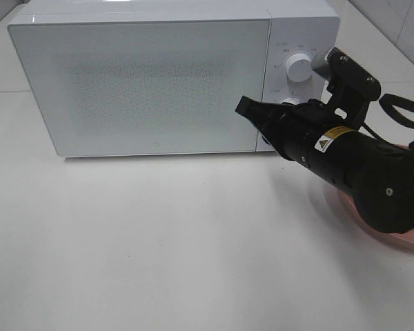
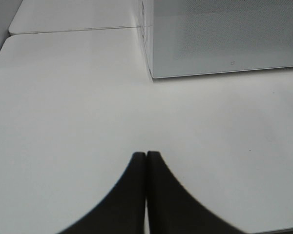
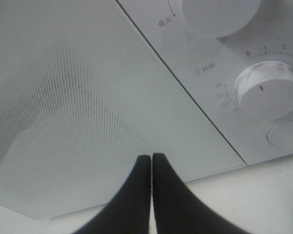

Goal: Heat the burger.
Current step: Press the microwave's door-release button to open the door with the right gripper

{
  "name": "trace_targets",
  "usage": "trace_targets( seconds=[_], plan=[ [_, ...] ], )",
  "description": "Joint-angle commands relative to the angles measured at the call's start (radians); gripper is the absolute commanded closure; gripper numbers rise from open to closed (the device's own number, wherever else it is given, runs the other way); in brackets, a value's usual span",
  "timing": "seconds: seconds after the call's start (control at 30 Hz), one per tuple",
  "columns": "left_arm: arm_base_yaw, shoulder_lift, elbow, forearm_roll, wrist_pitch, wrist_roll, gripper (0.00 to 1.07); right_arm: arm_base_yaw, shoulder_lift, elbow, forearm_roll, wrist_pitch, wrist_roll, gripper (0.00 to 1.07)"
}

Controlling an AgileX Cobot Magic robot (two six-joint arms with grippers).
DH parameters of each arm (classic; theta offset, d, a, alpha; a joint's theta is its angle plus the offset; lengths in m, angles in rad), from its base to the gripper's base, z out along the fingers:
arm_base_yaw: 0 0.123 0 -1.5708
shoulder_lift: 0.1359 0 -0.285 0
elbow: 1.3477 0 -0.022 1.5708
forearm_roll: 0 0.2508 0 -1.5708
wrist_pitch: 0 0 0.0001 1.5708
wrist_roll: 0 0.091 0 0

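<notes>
The burger is hidden; nothing of it shows in any view. The white microwave point(image 1: 145, 76) stands at the back with its door closed. My right gripper point(image 1: 245, 107) is shut and empty. It hovers in front of the door's lower right corner, next to the control panel. In the right wrist view the shut right gripper point(image 3: 151, 157) points at the door point(image 3: 88, 107), just left of the seam with the panel. My left gripper point(image 2: 146, 154) is shut on nothing above the bare white table point(image 2: 63, 122), off the microwave's left front corner point(image 2: 154, 73).
A pink plate point(image 1: 407, 238) peeks out from under my right arm at the right edge. The panel has an upper knob point(image 1: 297, 67), a timer knob point(image 3: 266, 90) and a round button point(image 3: 285, 134). White tabletop lies in front of the microwave.
</notes>
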Motion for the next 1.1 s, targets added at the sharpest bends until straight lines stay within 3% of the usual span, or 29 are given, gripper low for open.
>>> trace_targets(
  seconds=[0.03, 0.53, 0.93, 1.1],
  plan=[
    [-0.004, -0.017, 0.003, -0.004, -0.012, 0.003, 1.06, 0.001, -0.003, -0.003, -0.001, -0.042, 0.114, 1.07],
    [-0.004, -0.017, 0.003, -0.004, -0.012, 0.003, 1.06, 0.001, 0.178, -0.011, 0.028, -0.155, 0.49, 1.07],
    [-0.004, -0.017, 0.003, -0.004, -0.012, 0.003, 1.06, 0.001, 0.248, -0.015, 0.225, -0.195, 0.6, 1.07],
    [-0.004, -0.017, 0.003, -0.004, -0.012, 0.003, 1.06, 0.001, 0.288, -0.08, 0.283, -0.207, 0.6, 1.07]
  ],
)
